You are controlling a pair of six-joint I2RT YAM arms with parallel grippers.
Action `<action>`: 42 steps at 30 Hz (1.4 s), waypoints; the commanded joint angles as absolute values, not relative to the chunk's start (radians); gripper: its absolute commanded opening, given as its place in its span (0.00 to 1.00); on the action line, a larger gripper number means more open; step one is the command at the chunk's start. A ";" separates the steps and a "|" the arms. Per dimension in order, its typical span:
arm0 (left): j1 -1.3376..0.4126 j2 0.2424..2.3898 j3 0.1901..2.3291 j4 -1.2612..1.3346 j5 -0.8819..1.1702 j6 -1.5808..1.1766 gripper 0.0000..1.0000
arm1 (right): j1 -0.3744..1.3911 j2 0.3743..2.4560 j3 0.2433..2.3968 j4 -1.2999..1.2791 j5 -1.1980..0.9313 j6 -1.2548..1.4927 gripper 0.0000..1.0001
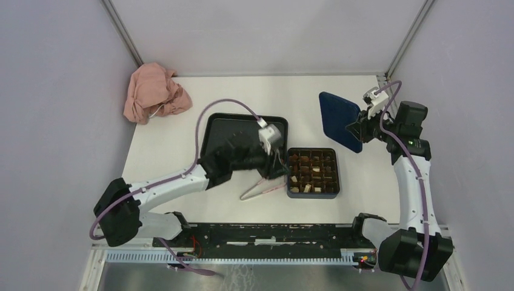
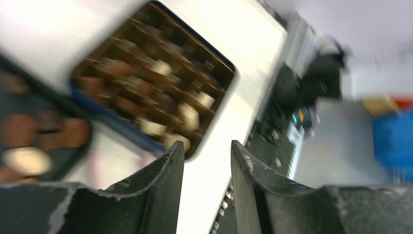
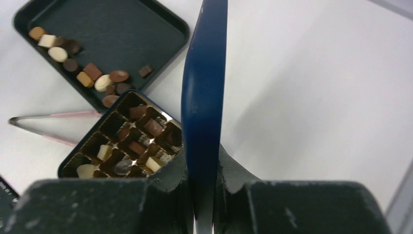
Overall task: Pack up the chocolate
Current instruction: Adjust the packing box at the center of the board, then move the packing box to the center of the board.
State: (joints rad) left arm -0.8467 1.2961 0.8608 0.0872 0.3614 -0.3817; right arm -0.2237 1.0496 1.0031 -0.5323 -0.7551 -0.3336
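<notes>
Left gripper (image 2: 207, 148) jaws stand partly apart and empty, the box (image 2: 114, 122) of chocolate (image 2: 189, 116) just beyond their tips; right gripper (image 3: 203, 162) jaws pinch the blue lid (image 3: 204, 73)

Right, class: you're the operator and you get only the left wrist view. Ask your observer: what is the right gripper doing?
Observer: The right gripper is shut on the dark blue lid, held on edge in the air, off the box.
Operator: Where are the tongs?
Observer: The pink tongs lie on the table beside the box's left side; nothing grips them.
Operator: Anything else out there?
Observer: A crumpled pink cloth in the far left corner.
</notes>
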 commanded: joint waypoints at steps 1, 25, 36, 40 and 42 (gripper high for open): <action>-1.104 1.283 0.751 0.170 0.422 -0.194 0.43 | -0.227 1.081 0.986 -0.472 -0.917 -0.336 0.00; -1.317 1.970 1.151 0.162 -0.225 -0.044 0.35 | -0.340 1.100 0.975 -0.462 -1.037 -0.375 0.00; -1.103 2.017 1.264 0.129 -0.063 -0.126 0.37 | -0.374 1.106 1.052 -0.478 -0.939 -0.412 0.00; -1.103 1.847 1.172 0.194 -0.007 -0.112 0.39 | -0.377 1.111 1.077 -0.498 -0.950 -0.423 0.00; -1.104 1.721 1.090 0.228 -0.030 -0.108 0.41 | -0.379 1.115 1.075 -0.500 -0.994 -0.408 0.00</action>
State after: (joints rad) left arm -1.0809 1.9610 1.1767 0.1371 -0.0643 -0.1040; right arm -0.3733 1.1202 1.0203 -0.5144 -0.9428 -0.4015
